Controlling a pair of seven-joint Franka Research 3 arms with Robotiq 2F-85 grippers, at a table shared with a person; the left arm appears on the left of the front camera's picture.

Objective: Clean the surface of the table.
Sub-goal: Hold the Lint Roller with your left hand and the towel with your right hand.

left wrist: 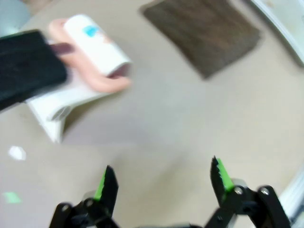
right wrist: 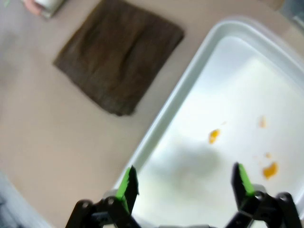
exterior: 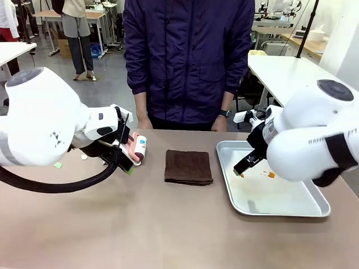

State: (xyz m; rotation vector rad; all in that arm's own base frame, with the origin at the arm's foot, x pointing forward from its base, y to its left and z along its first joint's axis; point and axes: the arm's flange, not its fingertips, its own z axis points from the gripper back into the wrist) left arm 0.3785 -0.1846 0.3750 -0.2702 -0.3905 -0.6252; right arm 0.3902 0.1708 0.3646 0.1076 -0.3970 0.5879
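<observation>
The taupe-brown table (exterior: 140, 224) holds a folded dark brown cloth (exterior: 188, 167) at its middle. Left of the cloth a lint roller (exterior: 138, 148) with a pink handle and a white roll rests on a white stand. My left gripper (exterior: 125, 161) hovers just beside that roller. In the left wrist view the left gripper (left wrist: 163, 178) is open over bare tabletop, with the roller (left wrist: 97, 47) and cloth (left wrist: 204, 35) ahead. My right gripper (exterior: 243, 170) hangs open above the left part of the metal tray (exterior: 314, 210); the right wrist view shows this gripper (right wrist: 185, 180) with nothing between its fingers.
Orange crumbs (right wrist: 213, 136) lie in the tray (right wrist: 190, 80). A small white scrap (left wrist: 17, 152) and a green scrap (left wrist: 10, 197) lie on the table near the left arm. A person in a dark purple jacket (exterior: 188, 56) stands at the far edge.
</observation>
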